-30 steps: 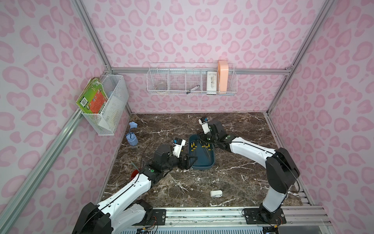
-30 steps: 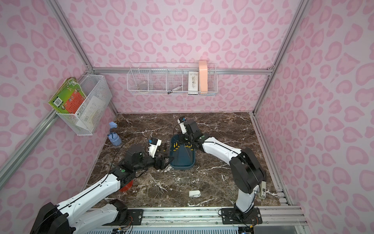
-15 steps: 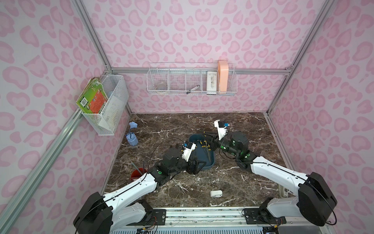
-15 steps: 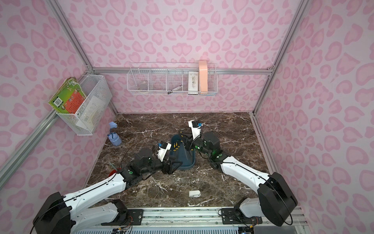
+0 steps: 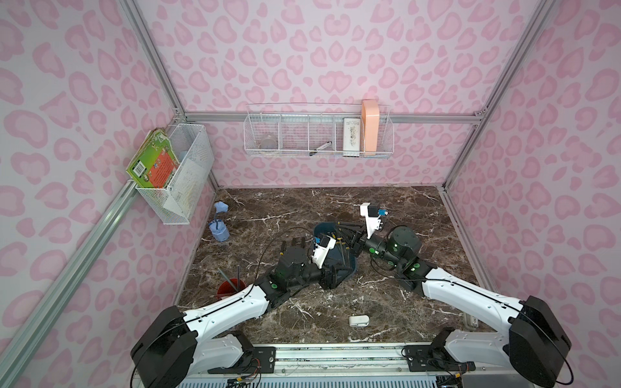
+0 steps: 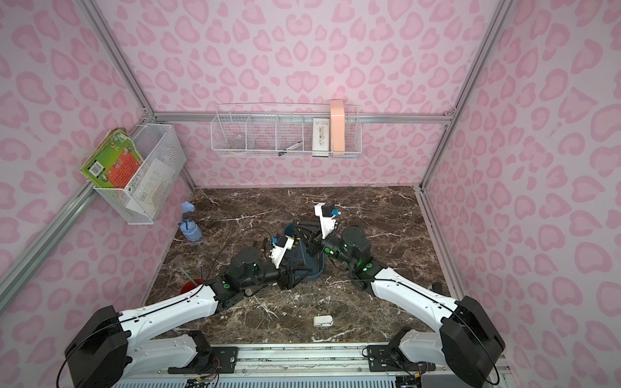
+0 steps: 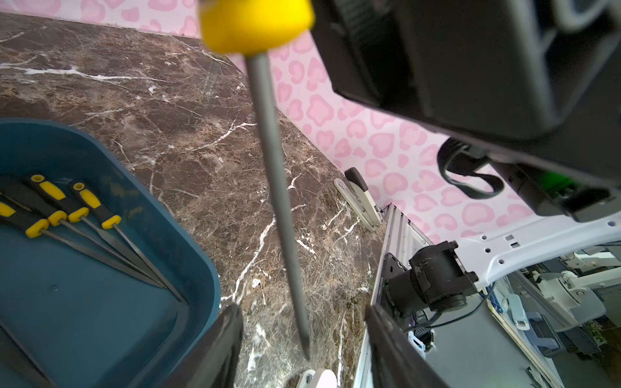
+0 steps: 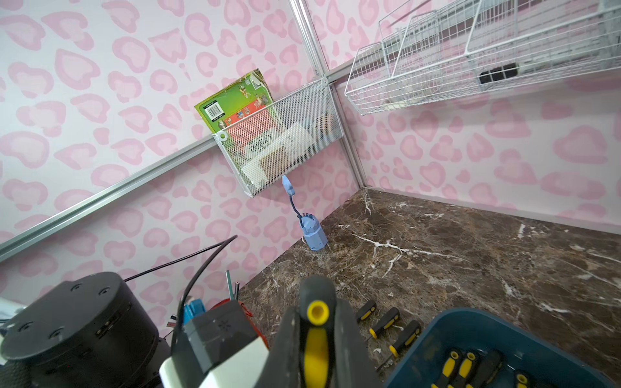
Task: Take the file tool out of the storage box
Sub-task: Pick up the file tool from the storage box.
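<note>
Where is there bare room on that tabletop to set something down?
Bare: between the storage box and the back wall; along the right wall; the front middle around the white stapler. Crowded: around the box, with loose files beside it.

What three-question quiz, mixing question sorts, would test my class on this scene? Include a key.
1. True or false: the right gripper is shut on a black-and-yellow-handled file tool.
2. That file's grey shaft hangs: A) between the open left gripper's fingers; B) in a red cup; C) in a wire basket.
3. Right wrist view: ___ file handles lie on the brown marble table beside the dark teal plastic storage box.
Key: 1 true; 2 A; 3 three.
</note>
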Robot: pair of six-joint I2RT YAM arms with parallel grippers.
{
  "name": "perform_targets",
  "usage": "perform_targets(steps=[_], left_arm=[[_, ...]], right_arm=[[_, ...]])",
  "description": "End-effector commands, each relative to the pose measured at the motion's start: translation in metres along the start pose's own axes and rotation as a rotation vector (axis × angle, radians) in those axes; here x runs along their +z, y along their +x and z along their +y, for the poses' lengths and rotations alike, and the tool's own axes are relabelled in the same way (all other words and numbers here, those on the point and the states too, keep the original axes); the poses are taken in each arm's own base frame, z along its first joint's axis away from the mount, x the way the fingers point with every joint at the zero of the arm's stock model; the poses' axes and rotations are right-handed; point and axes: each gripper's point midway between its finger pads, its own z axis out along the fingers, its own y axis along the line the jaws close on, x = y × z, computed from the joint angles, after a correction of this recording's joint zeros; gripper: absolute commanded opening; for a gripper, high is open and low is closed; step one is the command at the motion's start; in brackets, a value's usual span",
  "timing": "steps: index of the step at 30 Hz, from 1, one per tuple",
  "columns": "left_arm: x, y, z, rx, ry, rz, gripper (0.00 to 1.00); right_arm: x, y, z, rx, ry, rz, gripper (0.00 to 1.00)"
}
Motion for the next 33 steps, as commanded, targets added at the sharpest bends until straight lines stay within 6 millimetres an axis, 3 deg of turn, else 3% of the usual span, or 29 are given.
perform_targets(steps=[1, 8, 10, 12, 13, 19, 25, 27, 31, 33], left_arm=[[0.002, -0.007, -0.008, 0.030, 0.040, -0.015, 0.55], [0.000, -0.008, -0.008, 0.037, 0.019, 0.002, 0.39], [0.001, -0.007, -0.006, 0.035, 0.015, 0.011, 0.29], [0.001, -0.005, -0.007, 0.036, 0.016, 0.021, 0.11], [0.001, -0.004, -0.006, 0.035, 0.013, 0.026, 0.07], [0.001, -0.003, -0.007, 0.025, 0.014, 0.040, 0.14], [0.000, -0.002, -0.005, 0.018, 0.001, 0.042, 0.00], [0.000, -0.001, -0.002, 0.019, -0.014, 0.045, 0.00], [-0.003, -0.002, 0.001, 0.021, -0.046, 0.047, 0.00], [-0.007, -0.003, 0.004, 0.028, -0.073, 0.049, 0.00]], right_arm=[[0.000, -0.010, 0.006, -0.007, -0.024, -0.043, 0.00], [-0.003, -0.013, 0.004, -0.022, -0.010, -0.075, 0.00], [-0.003, -0.011, 0.002, -0.024, -0.005, -0.073, 0.00], [-0.002, -0.009, 0.002, -0.021, -0.010, -0.071, 0.00], [-0.003, -0.009, 0.002, -0.019, -0.014, -0.077, 0.00], [-0.006, -0.013, 0.004, -0.021, -0.017, -0.100, 0.00], [-0.010, -0.011, 0.004, -0.019, -0.020, -0.108, 0.02], [-0.011, -0.008, 0.004, -0.016, -0.027, -0.101, 0.07], [-0.015, -0.004, 0.004, 0.000, -0.032, -0.107, 0.34], [-0.019, -0.004, 0.004, 0.002, -0.028, -0.118, 0.42]])
